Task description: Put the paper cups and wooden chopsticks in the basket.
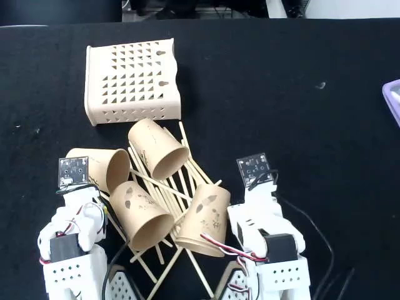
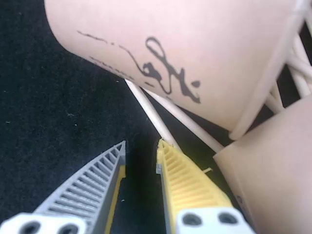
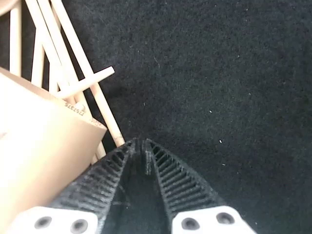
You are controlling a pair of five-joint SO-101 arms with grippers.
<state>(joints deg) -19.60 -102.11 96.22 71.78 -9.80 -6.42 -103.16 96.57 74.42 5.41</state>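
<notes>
At the lower left of the high view stands the left arm (image 1: pixel 72 231), white, with a small black camera board at its wrist. Its left pincer (image 2: pixel 141 148), one grey finger and one yellow, is parted by a narrow gap and holds nothing. It hangs just over the black cloth-covered desk (image 2: pixel 44 107). Just ahead of the yellow finger lies one of the pale, thin wooden chopsticks (image 2: pixel 155 114), its end close beside the fingertip. Beyond it a tan paper cup (image 2: pixel 195 44) with a dark scribbled mark lies on its side.

At the lower right of the high view stands the right arm (image 1: pixel 265 225). Its right pincer (image 3: pixel 145 145), both fingers black, is closed tip to tip on nothing. It sits over bare desk, just beside the edge of another cup (image 3: pixel 39 141) and a few chopstick ends.

Between the two arms, in the lower middle of the high view, four paper cups (image 1: pixel 140 212) lie tipped on their sides over a loose crisscross pile of chopsticks. Above the pile, toward the upper left of the frame, a cream perforated plastic basket (image 1: pixel 133 81) lies on its side on the desk. It is just beside the uppermost cup. At the right edge of the frame sits part of a purple object (image 1: pixel 392 100), well apart from the pile.
</notes>
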